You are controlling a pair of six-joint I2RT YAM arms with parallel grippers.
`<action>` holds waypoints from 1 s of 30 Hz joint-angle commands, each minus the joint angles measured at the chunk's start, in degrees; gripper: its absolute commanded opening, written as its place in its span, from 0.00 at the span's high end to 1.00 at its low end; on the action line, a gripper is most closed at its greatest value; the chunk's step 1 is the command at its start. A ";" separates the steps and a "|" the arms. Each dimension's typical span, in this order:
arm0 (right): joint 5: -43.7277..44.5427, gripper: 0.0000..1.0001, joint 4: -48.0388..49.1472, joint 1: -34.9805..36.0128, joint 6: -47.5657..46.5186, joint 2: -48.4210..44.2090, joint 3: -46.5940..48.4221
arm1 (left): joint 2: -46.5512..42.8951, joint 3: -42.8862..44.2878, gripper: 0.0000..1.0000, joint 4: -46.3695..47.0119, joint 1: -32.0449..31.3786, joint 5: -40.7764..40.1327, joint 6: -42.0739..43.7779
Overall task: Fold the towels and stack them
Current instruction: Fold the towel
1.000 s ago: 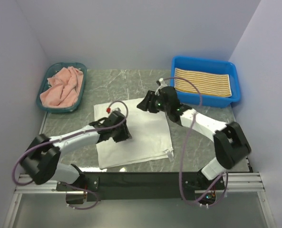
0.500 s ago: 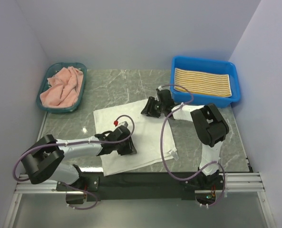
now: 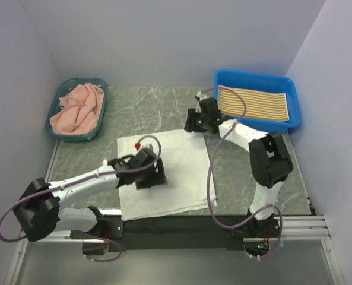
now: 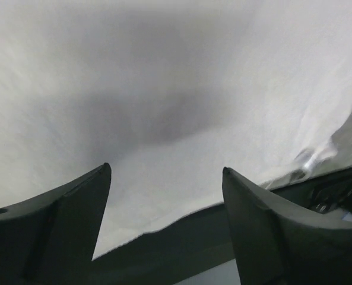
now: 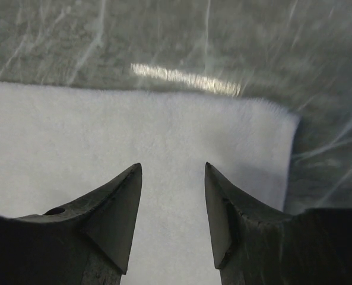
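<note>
The plain white towel (image 3: 181, 172) lies spread flat in the middle of the table. My left gripper (image 3: 151, 177) is open and empty just above its near-left part. In the left wrist view the left gripper (image 4: 165, 168) hangs over the towel (image 4: 164, 89) by its near edge. My right gripper (image 3: 192, 123) is open and empty at the towel's far right corner. The right wrist view shows the right gripper (image 5: 173, 165) over that corner (image 5: 247, 136). The salmon pink towel (image 3: 78, 108) is bunched in a teal basket. The folded yellow-and-white striped towel (image 3: 253, 102) lies in a blue bin. No dark-and-white striped towel shows.
The teal basket (image 3: 100, 122) stands at the far left and the blue bin (image 3: 256, 124) at the far right. The table top is grey marble (image 3: 152, 104). A black strip (image 3: 176, 224) runs along the near edge. Purple walls close in the sides and back.
My right gripper has moved lower over the white towel's far right corner. My left gripper has shifted toward the near edge. The towel has slid slightly nearer and lies flatter.
</note>
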 commanded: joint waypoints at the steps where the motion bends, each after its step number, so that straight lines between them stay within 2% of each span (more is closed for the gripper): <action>1: 6.81 0.46 -8.00 -0.49 -19.27 -3.72 9.67 | 0.09 10.31 0.17 -8.49 7.35 -6.12 9.19; 2: 7.51 0.46 -10.36 -0.49 -21.47 -2.58 11.00 | 0.71 11.72 0.15 -8.76 12.42 -6.13 11.21; 3: 7.52 0.46 -11.52 -0.49 -26.54 -1.87 12.41 | 1.50 14.25 0.14 -9.11 14.82 -6.39 15.32; 5: 8.04 0.46 -15.54 -0.49 -30.44 0.84 16.36 | 4.57 17.16 0.14 -10.16 20.87 -8.06 18.60; 9: 9.27 0.46 -19.60 -0.49 -39.66 5.33 21.55 | 9.06 23.41 0.14 -11.31 27.22 -11.66 24.84; 12: 9.37 0.45 -23.47 -0.49 -44.32 9.55 27.34 | 9.59 23.77 0.15 -8.69 31.09 -12.54 26.78; 17: 9.37 0.43 -29.70 -0.41 -49.52 15.87 32.63 | 8.28 21.23 0.14 -7.53 33.03 -10.61 28.37; 19: 10.94 0.42 -30.51 -0.49 -51.28 16.50 33.34 | 7.23 20.08 0.14 -8.06 33.12 -12.09 28.90; 26: 6.30 0.43 -32.97 -0.76 -53.31 16.94 33.52 | 4.14 15.60 0.15 -6.04 33.39 -12.02 29.69; 30: 6.72 0.44 -33.15 -0.76 -53.22 18.87 33.69 | 4.41 15.42 0.15 -6.13 33.47 -11.84 30.13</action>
